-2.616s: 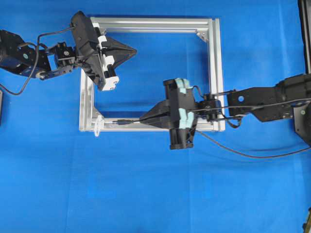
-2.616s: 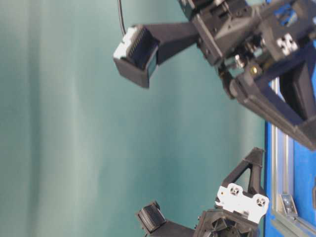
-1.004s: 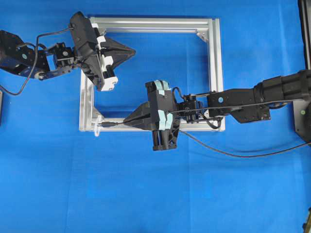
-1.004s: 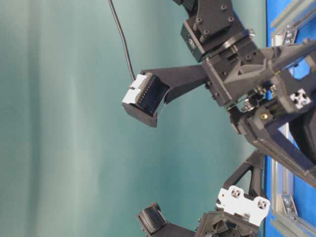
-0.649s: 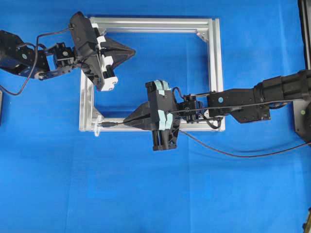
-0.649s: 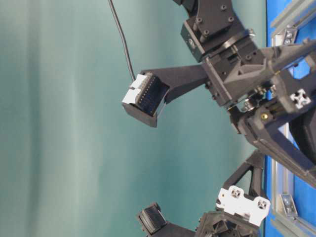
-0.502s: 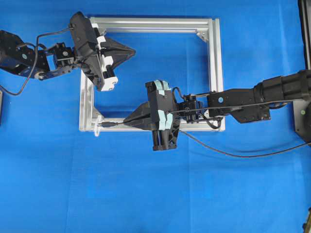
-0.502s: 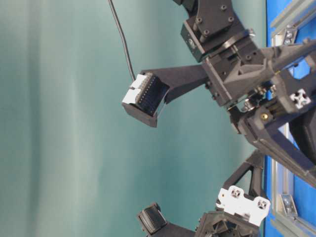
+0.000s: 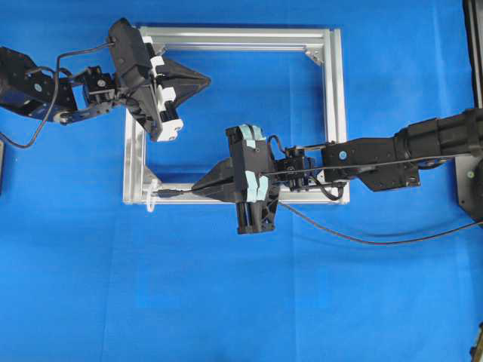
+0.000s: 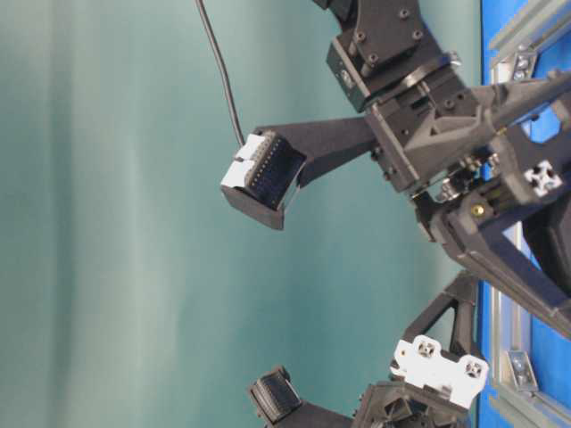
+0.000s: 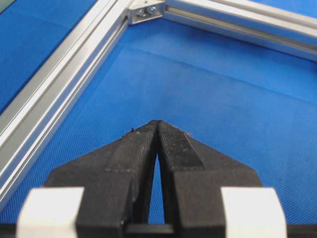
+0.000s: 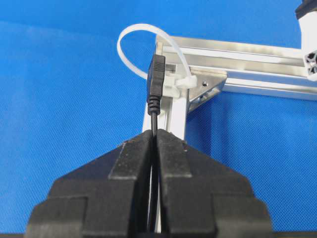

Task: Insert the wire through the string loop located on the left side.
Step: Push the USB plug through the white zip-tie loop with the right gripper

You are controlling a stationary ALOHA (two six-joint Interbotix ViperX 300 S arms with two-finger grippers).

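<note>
Since earliest frame, right end effector [image 12: 154, 136] advanced left along frame [image 9: 336, 113]; now we see it pinching wire [image 12: 156, 79], plug at string loop [image 12: 130, 39]. Left end effector [image 11: 157, 125] pressed together, empty. Risk: plug snags zip-tie head, bends aside.

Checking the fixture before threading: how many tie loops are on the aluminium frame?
1: the string loop sits at the frame's lower-left corner in the overhead view. The arms cover parts of the frame, so another could be hidden.

Blue textured mat [image 9: 226, 302] below, plain teal backdrop [image 10: 107, 214] behind
</note>
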